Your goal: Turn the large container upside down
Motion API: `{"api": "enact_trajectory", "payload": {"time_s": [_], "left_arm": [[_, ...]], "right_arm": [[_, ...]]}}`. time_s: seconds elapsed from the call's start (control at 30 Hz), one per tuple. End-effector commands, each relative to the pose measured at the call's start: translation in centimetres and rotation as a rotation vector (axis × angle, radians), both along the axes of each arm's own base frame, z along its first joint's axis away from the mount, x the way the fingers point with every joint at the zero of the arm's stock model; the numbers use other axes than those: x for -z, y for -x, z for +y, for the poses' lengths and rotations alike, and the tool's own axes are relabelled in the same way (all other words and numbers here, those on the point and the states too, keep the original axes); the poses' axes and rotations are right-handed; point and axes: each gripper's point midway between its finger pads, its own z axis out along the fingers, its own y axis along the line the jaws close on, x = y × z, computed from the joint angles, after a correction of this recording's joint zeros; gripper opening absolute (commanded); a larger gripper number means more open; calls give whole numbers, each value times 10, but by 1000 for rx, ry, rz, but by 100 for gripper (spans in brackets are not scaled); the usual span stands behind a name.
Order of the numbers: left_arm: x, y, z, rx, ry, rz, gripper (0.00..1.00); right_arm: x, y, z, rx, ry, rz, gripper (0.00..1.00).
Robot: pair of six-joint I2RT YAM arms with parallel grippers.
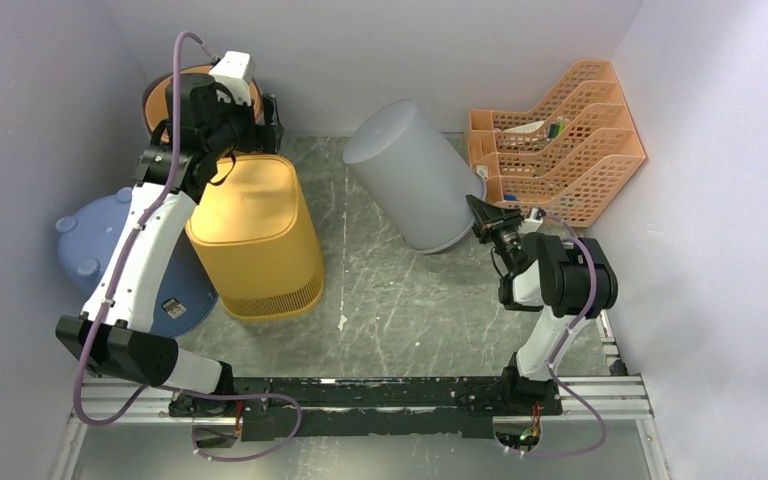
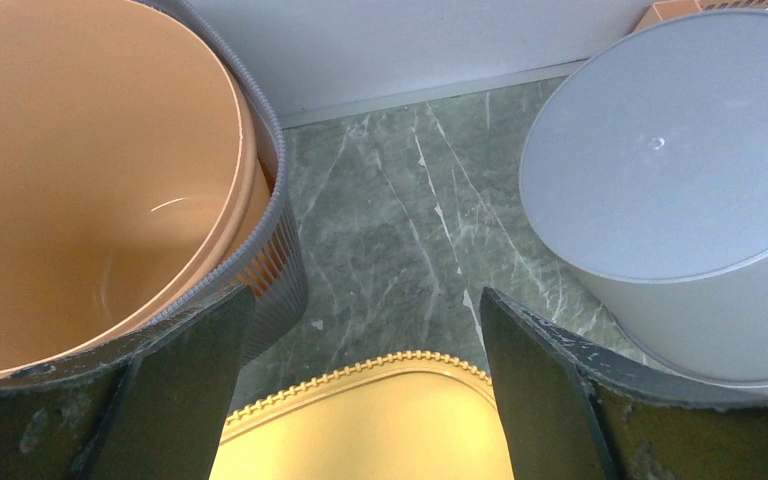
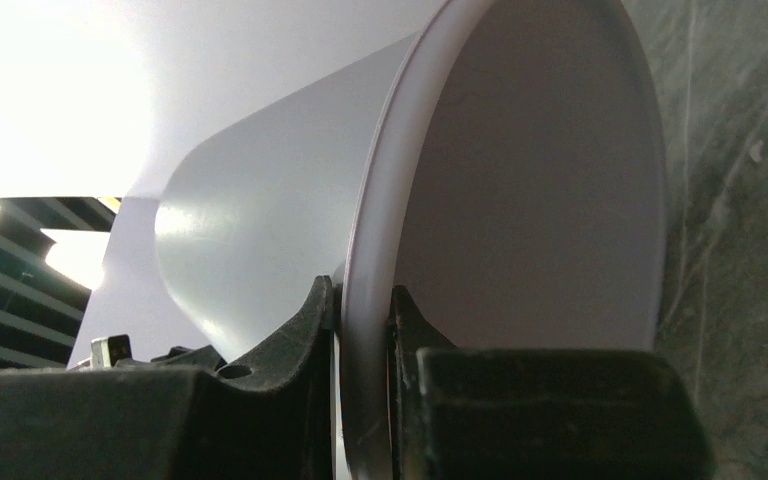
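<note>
the grey bin (image 1: 415, 185) leans tilted mid-table, its rim (image 3: 365, 330) pinched tight by the right gripper (image 3: 360, 300). the left gripper (image 2: 360, 330) hangs spread wide, holding nothing. thin stiff plastic, probably light and slippery; the rim is the sensible hold.

The left gripper (image 2: 360, 300) holds its jaws wide apart over a yellow container (image 2: 360, 420). A ribbed grey bin (image 2: 275, 250), orange inside, stands at left. At right, the large grey container (image 2: 660, 170) shows its closed base.
</note>
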Motion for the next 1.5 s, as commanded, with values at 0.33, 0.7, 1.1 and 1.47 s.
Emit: {"api": "enact_trajectory", "payload": {"time_s": [0.33, 0.7, 1.1, 1.47], "left_arm": [[1, -7, -7, -5, -35, -19, 96], [4, -6, -13, 9, -36, -15, 96], [3, -8, -22, 19, -38, -7, 96], [-17, -3, -27, 47, -40, -31, 96]], "right_arm": [[27, 27, 112, -331, 129, -168, 8], [43, 23, 109, -314, 144, -136, 31], [25, 32, 74, -270, 181, -159, 37], [-14, 24, 77, -296, 352, -211, 37]]}}
